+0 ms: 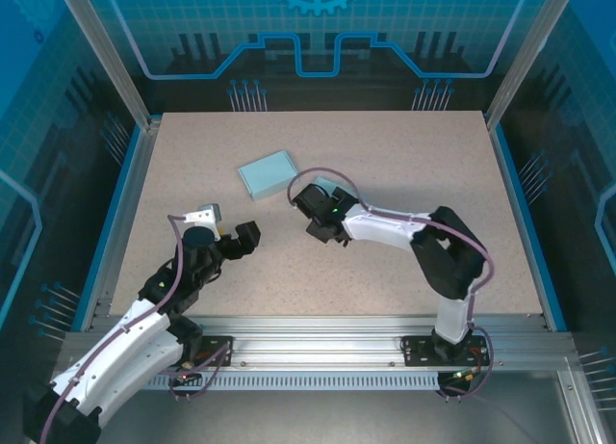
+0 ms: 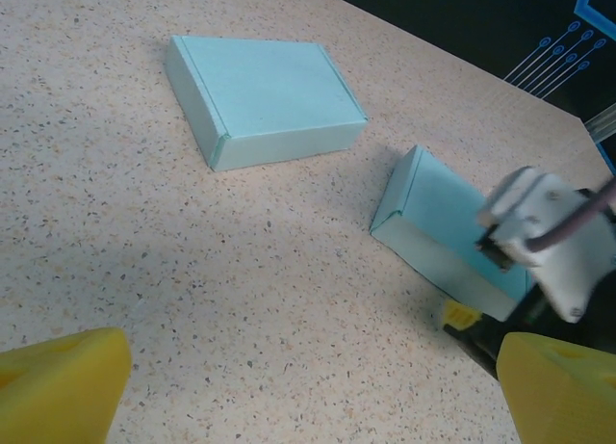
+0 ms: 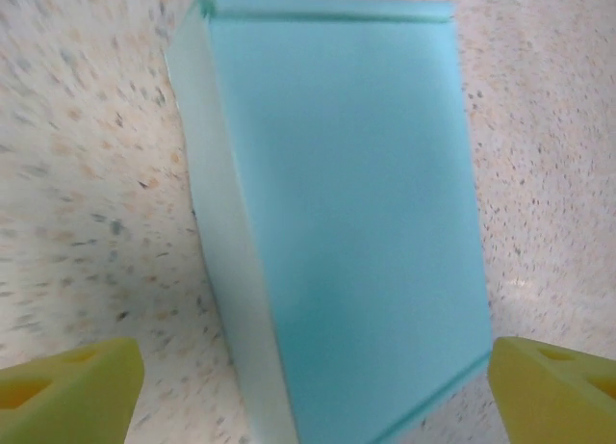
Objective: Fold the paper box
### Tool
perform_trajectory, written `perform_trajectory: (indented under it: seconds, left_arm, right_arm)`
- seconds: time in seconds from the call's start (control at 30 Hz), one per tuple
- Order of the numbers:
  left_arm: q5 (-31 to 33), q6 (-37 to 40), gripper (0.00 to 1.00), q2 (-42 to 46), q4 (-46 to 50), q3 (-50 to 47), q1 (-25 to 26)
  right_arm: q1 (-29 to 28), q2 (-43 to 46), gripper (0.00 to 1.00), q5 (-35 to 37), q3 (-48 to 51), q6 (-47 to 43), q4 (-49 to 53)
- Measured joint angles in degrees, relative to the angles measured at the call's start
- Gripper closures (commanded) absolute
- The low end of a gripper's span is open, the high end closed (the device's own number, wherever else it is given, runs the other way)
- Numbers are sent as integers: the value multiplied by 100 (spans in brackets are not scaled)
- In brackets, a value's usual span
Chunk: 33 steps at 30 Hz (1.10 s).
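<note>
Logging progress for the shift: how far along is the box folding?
Done: the far box lies flat, closed. The near box also looks folded shut. In hand: nothing is gripped; the right gripper hangs open over the near box, and the left gripper is open too. Left: little that I can see; any loose flap on hidden sides cannot be judged.

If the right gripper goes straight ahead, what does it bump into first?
Most likely the blue paper box, which lies close and straight ahead of the open right gripper.
</note>
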<state>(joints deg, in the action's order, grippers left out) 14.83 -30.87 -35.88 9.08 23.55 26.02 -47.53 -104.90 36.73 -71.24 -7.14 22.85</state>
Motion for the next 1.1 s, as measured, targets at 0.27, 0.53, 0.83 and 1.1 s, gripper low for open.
perform_trajectory:
  seconds: [0.27,0.53,0.83,1.1]
  left_arm:
    - [87,87,1,-164,9,68,0]
    - [236,109,1,-686,-214,118,-63]
    - [-317,79,1,-2061,-844,575,-1139]
    - [-809,-7,1,-2739,-1290,708,-1611]
  right_arm:
    - [24,1582,61,-1346,616,2262,-81]
    - [111,723,79,-2218,1095,3567,-256]
    - [610,-9,81,-2277,1023,3799,-483]
    - [1244,-424,80,-2175,492,3569,-509]
